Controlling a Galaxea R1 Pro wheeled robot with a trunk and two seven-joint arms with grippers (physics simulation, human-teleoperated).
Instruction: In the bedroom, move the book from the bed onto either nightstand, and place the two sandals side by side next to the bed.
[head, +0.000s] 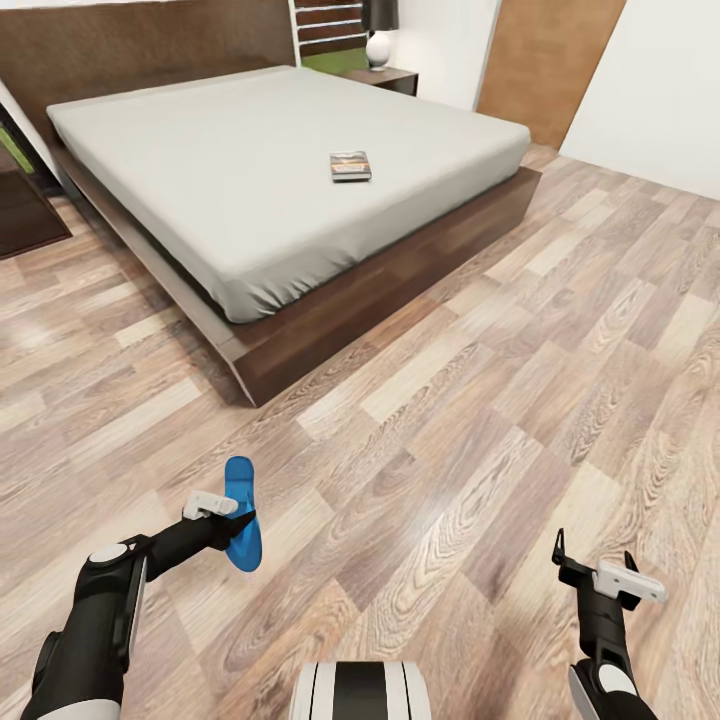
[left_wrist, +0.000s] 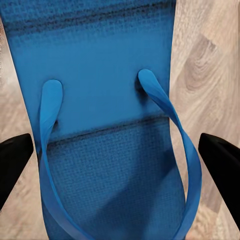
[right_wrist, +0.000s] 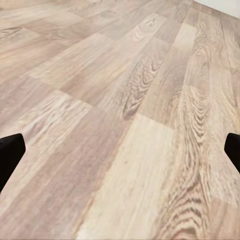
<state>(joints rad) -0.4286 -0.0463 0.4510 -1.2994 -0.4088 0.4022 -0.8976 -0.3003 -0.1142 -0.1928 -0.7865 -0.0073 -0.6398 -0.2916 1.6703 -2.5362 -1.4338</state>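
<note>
One blue sandal (head: 238, 480) is held above the wood floor a short way out from the bed's near corner. My left gripper (head: 245, 520) is closed on it and holds it up. In the left wrist view the sandal (left_wrist: 110, 125) and its straps run between the two black fingertips (left_wrist: 14, 160), which stand apart on either side of it. The book (head: 350, 165) lies flat on the pale mattress of the bed (head: 230, 170), towards its right side. A nightstand (head: 388, 78) stands beyond the bed's far corner. My right gripper (head: 595, 565) is open over bare floor (right_wrist: 120, 125).
A white-based lamp (head: 379, 45) stands on the nightstand. The bed's dark wooden frame (head: 330, 320) juts out low at floor level. A dark low cabinet (head: 25, 210) is at the left edge. A brown door (head: 545, 60) is at the back right. Open floor spreads to the right.
</note>
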